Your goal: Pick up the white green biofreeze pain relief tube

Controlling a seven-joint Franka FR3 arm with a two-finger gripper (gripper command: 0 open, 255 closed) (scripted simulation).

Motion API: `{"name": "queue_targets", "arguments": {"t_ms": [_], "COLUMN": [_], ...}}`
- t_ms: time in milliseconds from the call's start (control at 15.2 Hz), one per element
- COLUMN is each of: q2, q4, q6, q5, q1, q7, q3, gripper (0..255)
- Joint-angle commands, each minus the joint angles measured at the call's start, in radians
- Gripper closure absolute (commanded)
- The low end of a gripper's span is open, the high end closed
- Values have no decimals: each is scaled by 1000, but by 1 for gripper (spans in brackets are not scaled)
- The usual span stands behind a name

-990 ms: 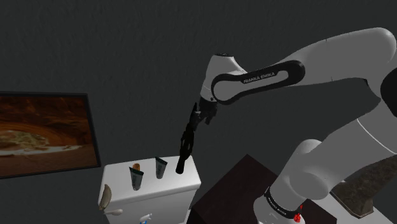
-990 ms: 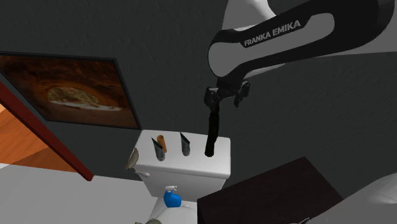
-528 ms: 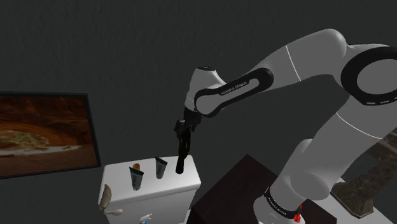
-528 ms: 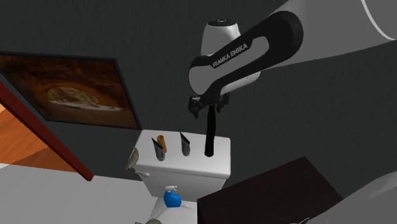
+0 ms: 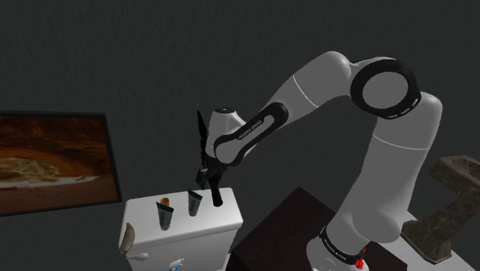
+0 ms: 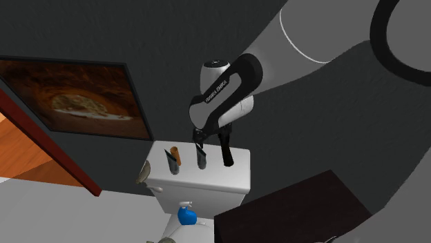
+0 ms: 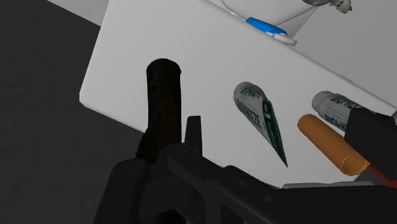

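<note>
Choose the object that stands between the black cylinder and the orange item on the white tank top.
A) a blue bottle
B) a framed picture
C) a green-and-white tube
C: in the wrist view the green-and-white tube stands on the white tank top, with the black cylinder on one side of it and the orange item on the other.

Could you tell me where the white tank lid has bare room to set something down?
The tank lid is bare along its edge toward the blue object, past the black cylinder. Crowded: green-white tube, orange cylinder, second tube together.
</note>
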Motion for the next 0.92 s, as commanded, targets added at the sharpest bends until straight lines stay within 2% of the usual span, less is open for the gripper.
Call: {"name": "queue_targets", "arguments": {"t_ms": [0,198,792,858], "q2": [91,202,301,300], "q4": [42,110,133,130], "q6": [41,74,150,151], "q5": [-11,-23,-36,-36], "q1": [13,35,46,46], "q7": [13,29,34,33], "q3": [1,1,-13,-13], "gripper": [0,0,0,255]}}
